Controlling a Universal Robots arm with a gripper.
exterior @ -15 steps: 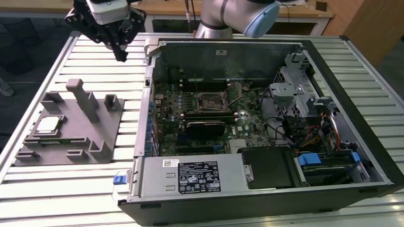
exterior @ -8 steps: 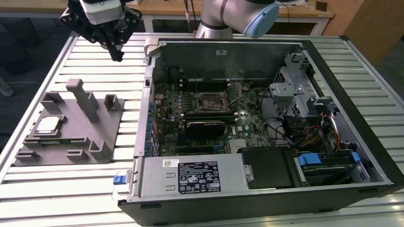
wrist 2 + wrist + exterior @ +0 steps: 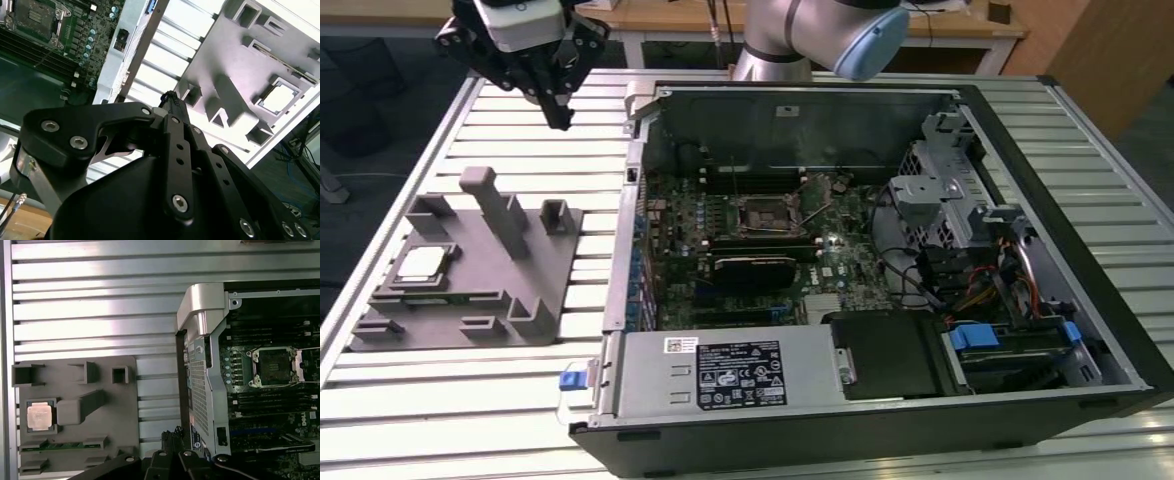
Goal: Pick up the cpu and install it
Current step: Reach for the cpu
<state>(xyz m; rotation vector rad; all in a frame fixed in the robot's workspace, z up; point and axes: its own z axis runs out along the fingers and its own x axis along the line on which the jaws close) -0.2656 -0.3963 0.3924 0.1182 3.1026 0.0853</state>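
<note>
Exterior view: cpu (image 3: 423,263) in the grey holder (image 3: 480,300), well apart from the empty jaws, tips together.

One cpu (image 3: 423,263), one fixture (image 3: 470,302), one computer case (image 3: 854,432).

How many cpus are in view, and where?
1. The cpu sits in a recess of the gray fixture, at the exterior view's left; the motherboard socket looks empty.

Slatted metal surface (image 3: 454,400): grey fixture block (image 3: 480,300) toward exterior view's left, open computer case (image 3: 854,440) just beside it
</note>
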